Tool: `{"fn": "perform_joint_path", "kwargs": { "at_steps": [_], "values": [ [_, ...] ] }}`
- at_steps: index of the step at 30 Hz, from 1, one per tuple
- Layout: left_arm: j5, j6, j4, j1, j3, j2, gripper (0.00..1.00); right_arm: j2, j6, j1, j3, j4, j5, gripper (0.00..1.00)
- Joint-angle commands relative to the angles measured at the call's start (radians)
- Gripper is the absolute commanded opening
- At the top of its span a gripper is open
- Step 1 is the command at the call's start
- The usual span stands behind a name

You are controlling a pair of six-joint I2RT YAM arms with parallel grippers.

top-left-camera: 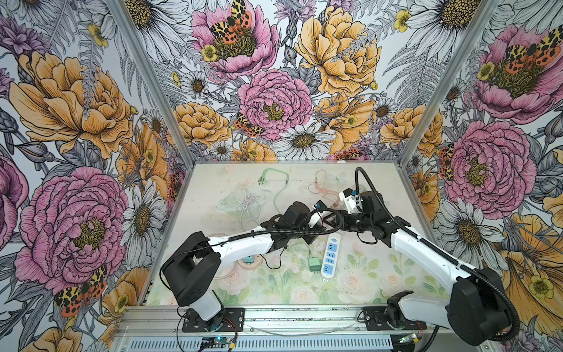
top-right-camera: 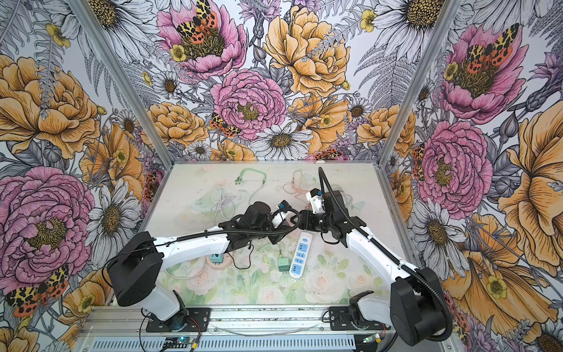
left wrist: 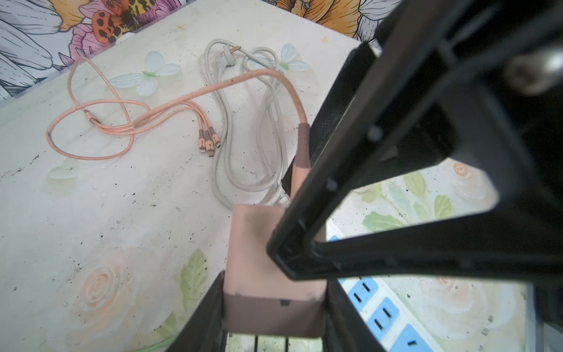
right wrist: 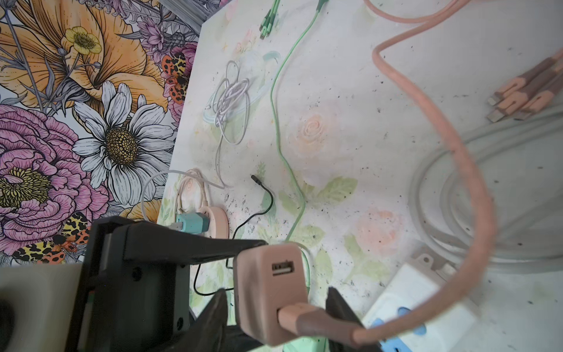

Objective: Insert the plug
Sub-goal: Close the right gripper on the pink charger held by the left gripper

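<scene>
Counting one pink adapter (left wrist: pixel 262 243), one plug (right wrist: pixel 297 318) sitting in it, one strip (top-left-camera: pixel 330 256) at its 6 o'clock; left gripper (left wrist: pixel 274 292) clamping adapter; right gripper (right wrist: pixel 275 301) flanking plug, grip unclear.

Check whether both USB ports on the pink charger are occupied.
No: one USB port on the pink charger gapes empty; only the other holds the pink cable.

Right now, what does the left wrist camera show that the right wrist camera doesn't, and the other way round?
Only the left wrist view shows the grey cord's pronged plug. Only the right wrist view shows the tangled white cable, the teal adapter and the charger's empty USB port. Both show the pink charger, the pink cable plugged into it, and the power strip.
</scene>
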Motion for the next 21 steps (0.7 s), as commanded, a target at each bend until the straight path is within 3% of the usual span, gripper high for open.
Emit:
{"fn": "perform_joint_path", "kwargs": {
  "at_steps": [1,12,21],
  "values": [
    [0.034,0.032,-0.004,-0.007,-0.001,-0.017,0.22,0.008,-0.024,0.009,-0.011,0.037,-0.022,0.53],
    [0.04,0.051,0.016,0.0,-0.007,-0.03,0.22,0.019,-0.031,0.008,-0.014,0.039,-0.07,0.49],
    [0.108,0.03,0.102,0.032,-0.047,-0.06,0.22,0.018,-0.03,0.009,-0.011,0.056,-0.114,0.46]
  ]
}}
